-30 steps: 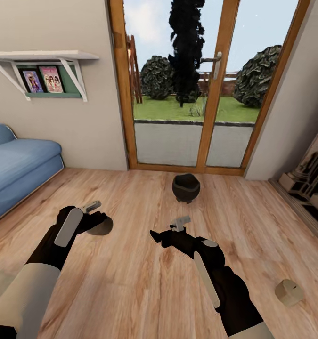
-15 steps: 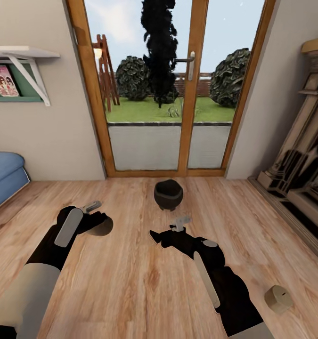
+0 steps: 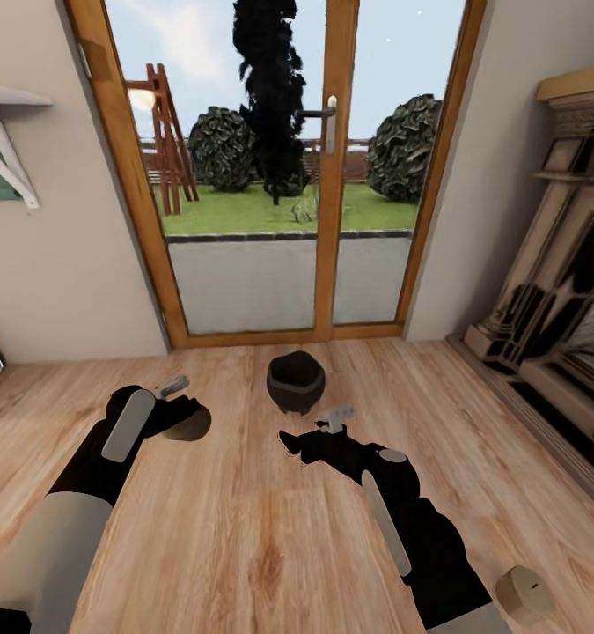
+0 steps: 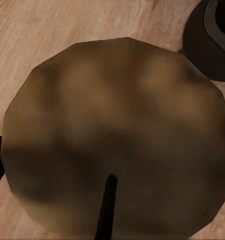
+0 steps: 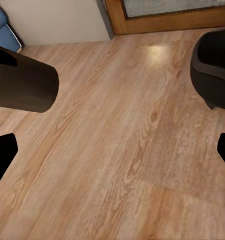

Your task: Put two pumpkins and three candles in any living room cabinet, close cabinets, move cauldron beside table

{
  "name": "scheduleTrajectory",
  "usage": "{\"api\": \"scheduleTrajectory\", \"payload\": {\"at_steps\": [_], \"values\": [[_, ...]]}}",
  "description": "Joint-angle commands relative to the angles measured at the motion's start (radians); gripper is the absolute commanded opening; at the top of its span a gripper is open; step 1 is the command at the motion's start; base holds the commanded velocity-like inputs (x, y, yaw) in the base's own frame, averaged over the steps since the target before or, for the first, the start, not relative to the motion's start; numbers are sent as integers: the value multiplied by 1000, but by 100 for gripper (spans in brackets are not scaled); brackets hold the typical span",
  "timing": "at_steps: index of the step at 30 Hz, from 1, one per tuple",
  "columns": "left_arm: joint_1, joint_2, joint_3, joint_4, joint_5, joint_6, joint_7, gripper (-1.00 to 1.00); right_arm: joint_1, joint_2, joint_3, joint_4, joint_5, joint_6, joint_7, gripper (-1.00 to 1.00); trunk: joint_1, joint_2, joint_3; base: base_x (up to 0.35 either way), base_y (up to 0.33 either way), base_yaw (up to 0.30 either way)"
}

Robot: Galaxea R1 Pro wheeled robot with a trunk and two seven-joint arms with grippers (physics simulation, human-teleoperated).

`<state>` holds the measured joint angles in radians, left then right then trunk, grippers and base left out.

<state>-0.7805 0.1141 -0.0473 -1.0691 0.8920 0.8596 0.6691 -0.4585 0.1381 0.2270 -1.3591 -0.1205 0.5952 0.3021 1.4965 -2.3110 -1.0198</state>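
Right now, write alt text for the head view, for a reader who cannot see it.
A robot's two black arms reach over a wooden floor toward a dark cauldron standing before glazed garden doors. The left end effector holds a squat tan candle; the right end effector holds nothing. Another candle lies on the floor at lower right, a dark fireplace beyond.

Two candles (image 3: 523,594) (image 3: 189,423) — one cauldron (image 3: 295,381) — two grippers (image 3: 187,407) (image 3: 289,440).

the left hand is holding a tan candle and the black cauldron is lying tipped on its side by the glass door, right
Not quite. The head view shows the round black cauldron standing upright on the wooden floor, its opening facing up. The rest holds: the left hand is holding a squat tan candle.
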Motion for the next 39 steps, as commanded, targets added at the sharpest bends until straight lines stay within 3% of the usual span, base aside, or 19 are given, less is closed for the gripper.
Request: {"api": "scheduleTrajectory", "payload": {"at_steps": [1, 18, 39], "values": [[0, 0, 0, 0, -2, 1, -2, -100, 0, 0, 0, 0, 0, 0, 0, 100, 0, 0, 1, 307, 0, -249], [0, 0, 1, 0, -4, -1, -2, -100, 1, 0, 0, 0, -1, 0, 2, 100, 0, 0, 15, 20, 11, -251], [0, -1, 1, 0, -4, -1, -2, -100, 1, 0, 0, 0, -2, 0, 3, 100, 0, 0, 34, 25, 230, -251]]}}
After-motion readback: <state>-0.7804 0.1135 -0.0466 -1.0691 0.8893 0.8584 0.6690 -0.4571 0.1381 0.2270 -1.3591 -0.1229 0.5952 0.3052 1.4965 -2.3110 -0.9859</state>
